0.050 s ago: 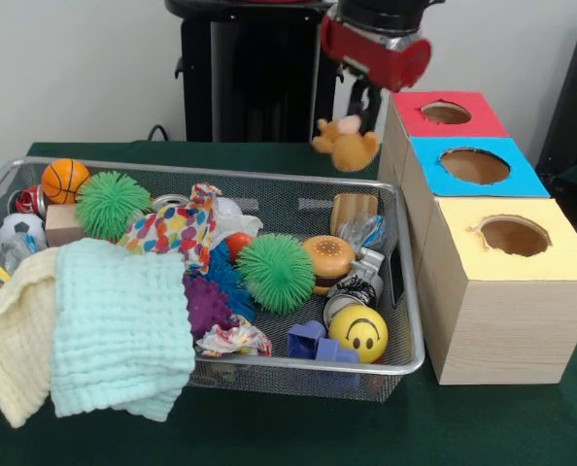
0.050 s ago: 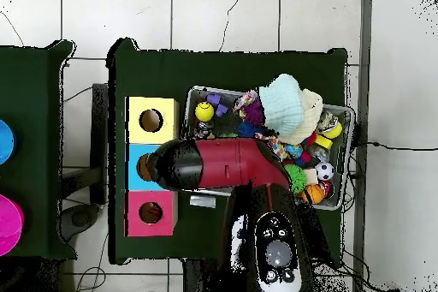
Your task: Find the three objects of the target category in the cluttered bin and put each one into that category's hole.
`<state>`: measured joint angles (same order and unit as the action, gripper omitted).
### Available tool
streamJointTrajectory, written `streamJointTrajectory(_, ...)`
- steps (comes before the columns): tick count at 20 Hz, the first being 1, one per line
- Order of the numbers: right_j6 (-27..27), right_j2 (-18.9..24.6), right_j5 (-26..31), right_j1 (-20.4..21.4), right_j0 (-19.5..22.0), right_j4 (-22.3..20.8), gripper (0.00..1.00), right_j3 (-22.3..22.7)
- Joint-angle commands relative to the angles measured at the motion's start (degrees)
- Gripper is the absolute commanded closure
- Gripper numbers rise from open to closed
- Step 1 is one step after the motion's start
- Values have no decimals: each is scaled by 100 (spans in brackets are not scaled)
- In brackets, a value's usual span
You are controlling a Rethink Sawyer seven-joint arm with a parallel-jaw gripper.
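Plush toy (image 1: 346, 143) hung pinched in gripper (image 1: 366, 118) jaws beside red box (image 1: 444, 114); fingers partly hidden behind toy.

Arm (image 2: 227, 162) casing glossy red with rounded black joint housings; wrist section (image 1: 376, 49) red beneath a black collar; black base head (image 2: 275, 254) carries a grey round control dial and small buttons.

Front view: low, close, across table. Overhead view: high, straight down. Both share wire bin (image 1: 405, 291) (image 2: 344, 117), three boxes (image 1: 502, 282) (image 2: 152, 167).
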<state>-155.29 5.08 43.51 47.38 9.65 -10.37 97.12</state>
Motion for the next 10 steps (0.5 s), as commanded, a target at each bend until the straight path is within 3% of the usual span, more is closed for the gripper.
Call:
streamJointTrajectory(1,59,741,747,199,24,873,100,920)
streamJointTrajectory(7,-135,618,974,419,-171,1310,100,1104)
streamJointTrajectory(10,-310,440,893,524,-375,1329,100,1240)
